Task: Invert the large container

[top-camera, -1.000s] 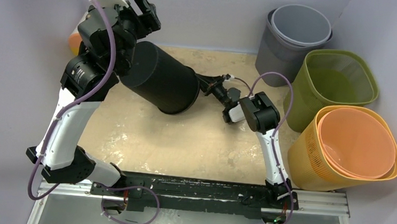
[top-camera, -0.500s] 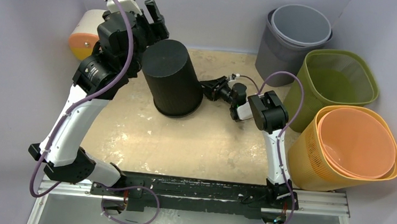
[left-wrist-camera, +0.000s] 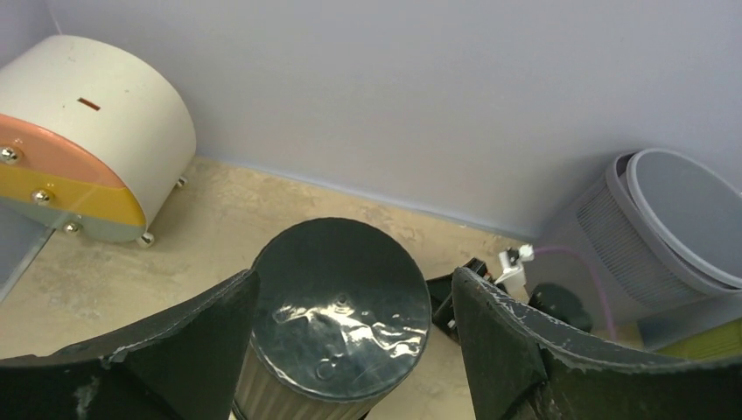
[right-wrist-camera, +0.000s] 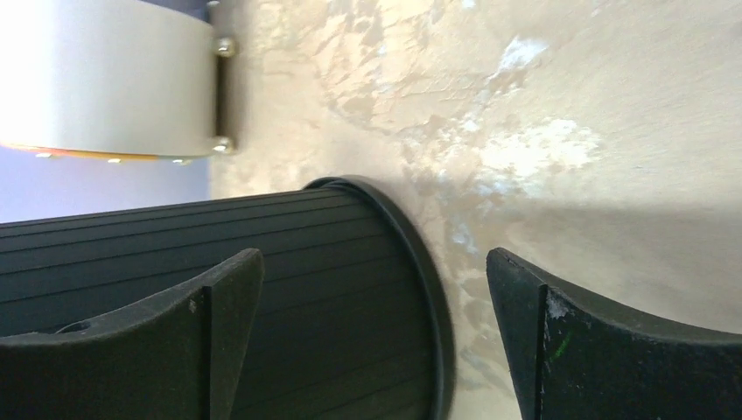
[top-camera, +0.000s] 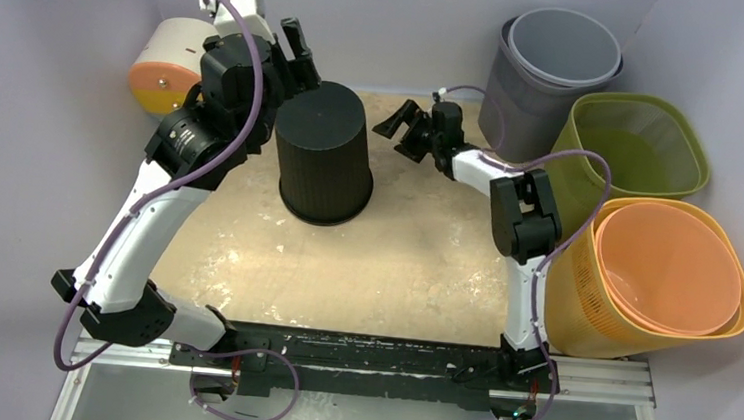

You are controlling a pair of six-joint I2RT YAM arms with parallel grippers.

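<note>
The large container (top-camera: 322,151) is a black ribbed bin. It stands on the table with its rim down and its glossy closed base (left-wrist-camera: 341,297) facing up. My left gripper (top-camera: 297,52) hangs above and just behind it. Its fingers (left-wrist-camera: 201,350) are spread on either side of the base and do not touch it. My right gripper (top-camera: 402,130) is to the container's right, turned sideways and open, with a gap to the ribbed wall (right-wrist-camera: 262,289) and the rim. Nothing is between its fingertips (right-wrist-camera: 374,258).
A white drum-shaped box with an orange and yellow face (top-camera: 169,64) lies at the back left by the wall. Stacked grey bins (top-camera: 555,69), a green bin (top-camera: 628,160) and nested orange baskets (top-camera: 659,278) line the right side.
The container went from lying tilted to standing base up on the table. The left gripper stayed open and moved down. The right gripper opened and drew back to the rear right.
</note>
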